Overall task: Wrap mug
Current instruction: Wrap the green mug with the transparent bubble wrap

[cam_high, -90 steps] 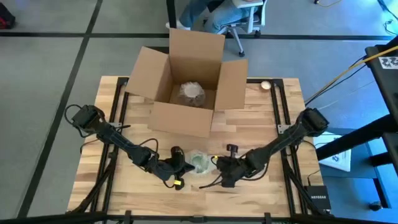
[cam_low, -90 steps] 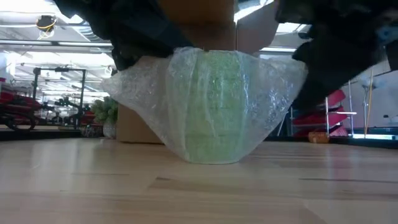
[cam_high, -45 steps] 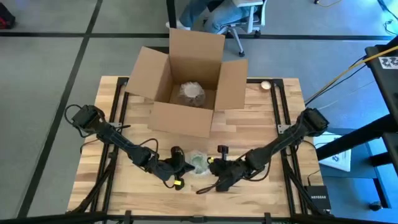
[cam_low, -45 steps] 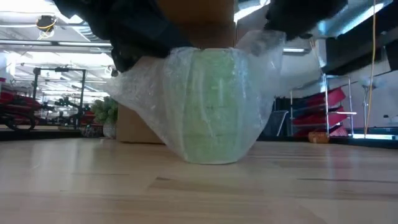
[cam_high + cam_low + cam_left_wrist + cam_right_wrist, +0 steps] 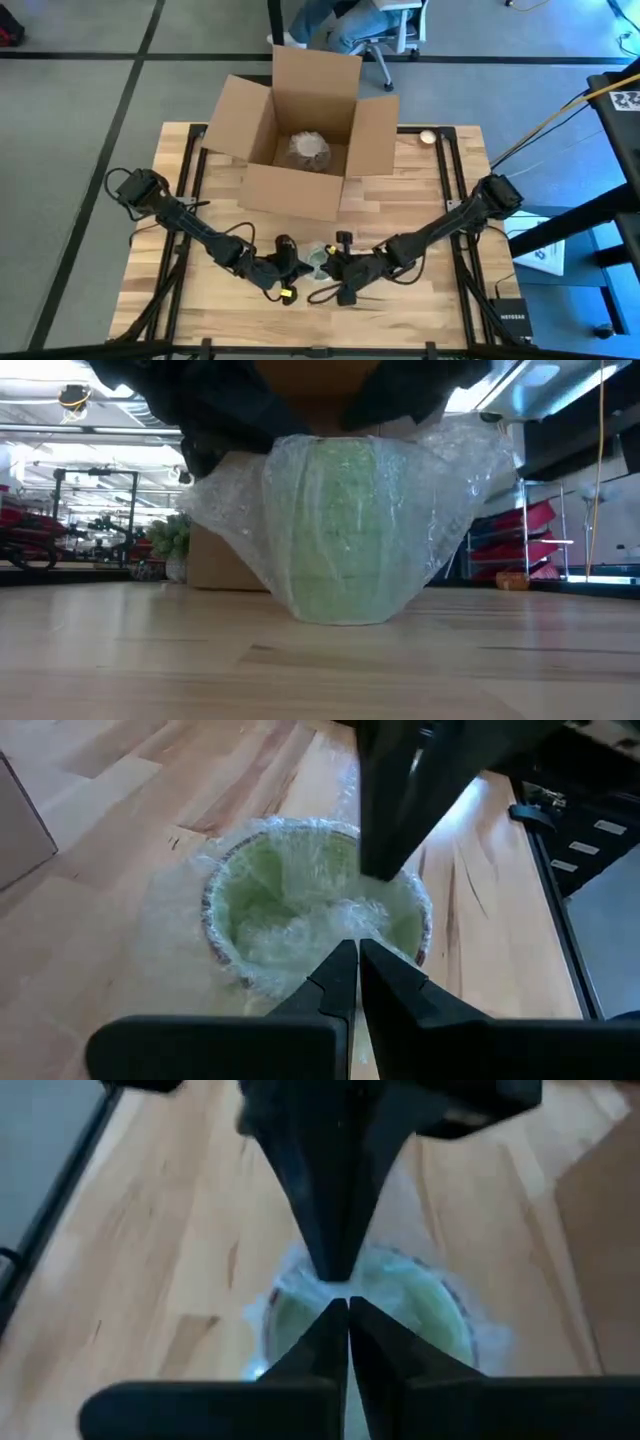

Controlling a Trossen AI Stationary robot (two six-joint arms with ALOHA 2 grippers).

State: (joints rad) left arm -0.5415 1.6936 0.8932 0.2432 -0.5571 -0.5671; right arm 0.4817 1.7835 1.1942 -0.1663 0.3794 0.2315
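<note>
The green mug (image 5: 345, 530) stands upright on its base on the table, near the front middle, inside a clear bubble-wrap sheet (image 5: 225, 510). The sheet rises around the mug's wall and dips into its mouth (image 5: 300, 910). My left gripper (image 5: 297, 264) is shut just above the mug's left side. My right gripper (image 5: 328, 268) is shut just above its right side. The two sets of fingertips almost meet over the mug's mouth (image 5: 420, 1305). The mug's handle is hidden. My left gripper (image 5: 352, 952) pinches gathered bubble wrap (image 5: 340, 920) between its fingertips over the mug's mouth, slanting down from the table's left. The wrap sags slack into the mug. My right gripper (image 5: 346, 1308) pinches the wrap's bunched right side (image 5: 318, 1288), slanting down from the table's right, above the rim. How many layers, I cannot tell.
An open brown cardboard box (image 5: 300, 185) stands at the back middle of the table with a wrapped bundle (image 5: 307, 148) inside. A small round object (image 5: 428, 137) lies at the back right. Bare wood lies along the near edge and on both sides of the mug.
My right gripper has gone toward the table's left, up to the mug, carrying the wrap's right side. That side, spread out to the right a second ago, still flares out and up to the right, away from the mug's wall. The mug has stayed in place.
</note>
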